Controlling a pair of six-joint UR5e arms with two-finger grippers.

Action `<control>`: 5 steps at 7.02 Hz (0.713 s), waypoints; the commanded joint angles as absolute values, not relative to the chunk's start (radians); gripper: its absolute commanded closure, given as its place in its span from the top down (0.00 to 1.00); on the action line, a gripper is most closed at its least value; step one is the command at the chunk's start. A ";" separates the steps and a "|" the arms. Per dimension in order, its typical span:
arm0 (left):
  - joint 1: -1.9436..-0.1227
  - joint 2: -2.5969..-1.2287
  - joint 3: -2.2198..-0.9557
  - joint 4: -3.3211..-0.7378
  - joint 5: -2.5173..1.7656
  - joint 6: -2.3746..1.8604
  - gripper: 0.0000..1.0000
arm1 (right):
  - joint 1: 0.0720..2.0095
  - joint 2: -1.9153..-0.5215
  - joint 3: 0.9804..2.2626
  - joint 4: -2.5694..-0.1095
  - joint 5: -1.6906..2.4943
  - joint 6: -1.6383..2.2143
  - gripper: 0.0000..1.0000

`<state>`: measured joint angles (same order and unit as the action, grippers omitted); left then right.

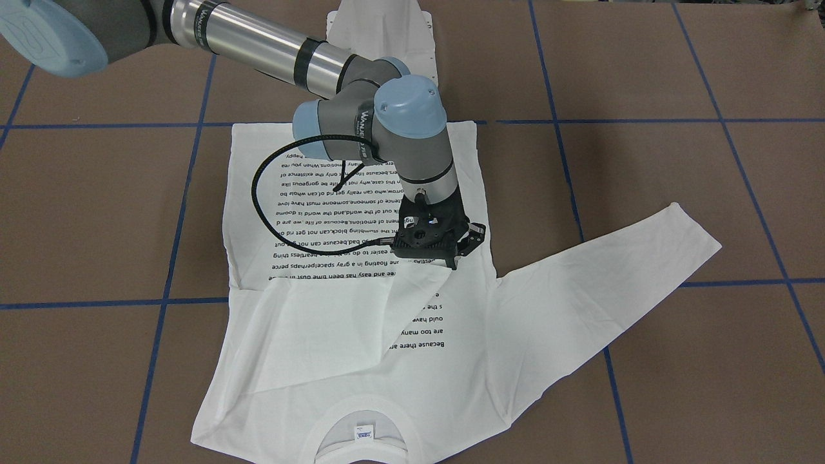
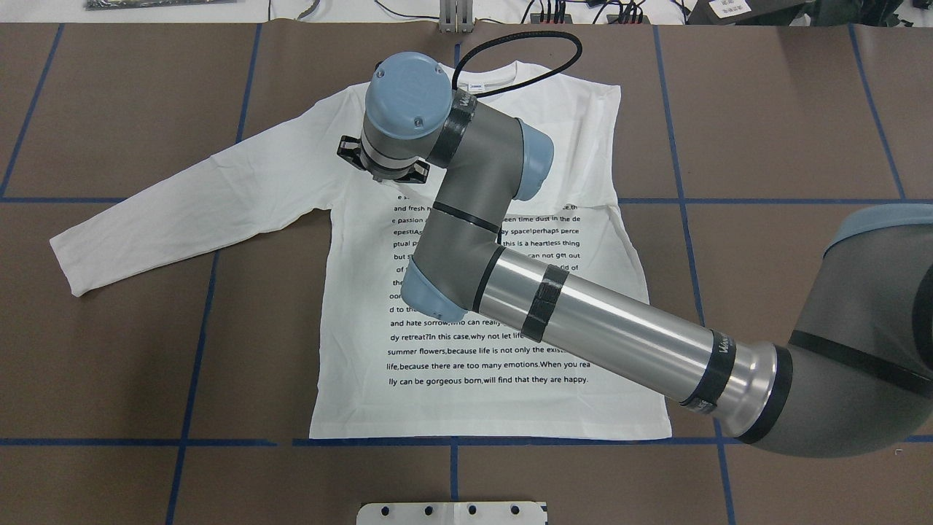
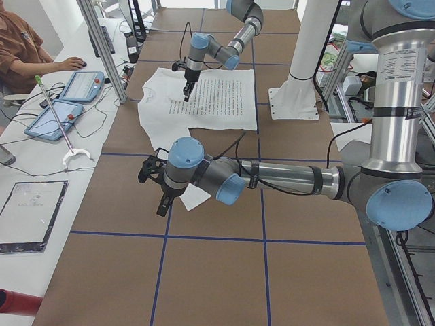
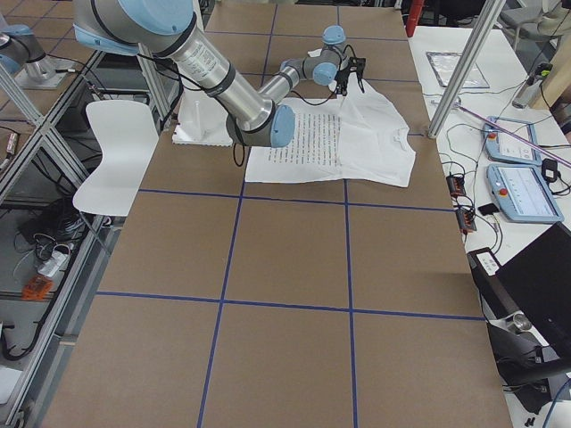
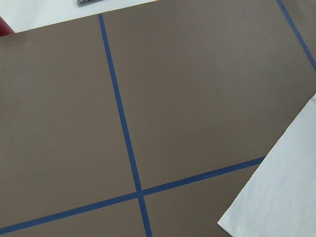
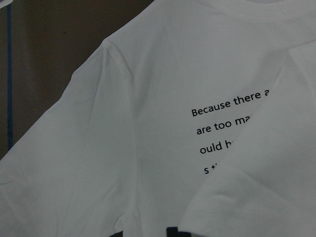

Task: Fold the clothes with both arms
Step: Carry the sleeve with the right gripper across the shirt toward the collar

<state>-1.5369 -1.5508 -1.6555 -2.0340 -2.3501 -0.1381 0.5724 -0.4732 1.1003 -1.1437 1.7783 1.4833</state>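
Observation:
The white long-sleeved shirt (image 1: 335,361) lies flat, print up, collar (image 1: 361,428) towards the operators' side. One sleeve is folded across the chest, and its end rises to my right gripper (image 1: 450,261), which looks shut on it. In the overhead view the shirt (image 2: 350,408) is partly covered by my right arm (image 2: 605,321), whose wrist hides part of the gripper. The other sleeve (image 2: 182,204) lies stretched out sideways. My left gripper (image 3: 162,207) hangs well above the bare table beyond that sleeve's cuff (image 3: 195,197); I cannot tell if it is open or shut. The left wrist view shows mostly bare table, with the cuff (image 5: 281,197) in a corner.
The white pedestal (image 1: 380,32) stands at the robot's edge of the brown table with blue tape lines (image 1: 174,212). A person (image 3: 20,47) sits at a side bench with tablets (image 3: 81,85). A white chair (image 4: 116,152) stands off the table.

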 commanded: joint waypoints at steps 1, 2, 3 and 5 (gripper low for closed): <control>-1.536 -1.551 -1.657 -2.034 -2.352 -0.138 1.00 | 0.566 -0.468 1.098 -1.096 1.770 1.483 0.00; -1.537 -1.551 -1.657 -2.034 -2.352 -0.138 1.00 | 0.565 -0.468 1.098 -1.083 1.758 1.485 0.00; -1.536 -1.551 -1.657 -2.034 -2.352 -0.138 1.00 | 0.565 -0.457 1.076 -1.047 1.746 1.485 0.00; -1.536 -1.551 -1.655 -2.033 -2.352 -0.138 1.00 | 0.557 -0.402 0.977 -0.990 1.726 1.485 0.00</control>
<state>-1.5363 -1.5508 -1.6565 -2.0337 -2.3516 -0.1381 0.5614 -0.4260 1.0189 -1.0172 1.7382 1.4848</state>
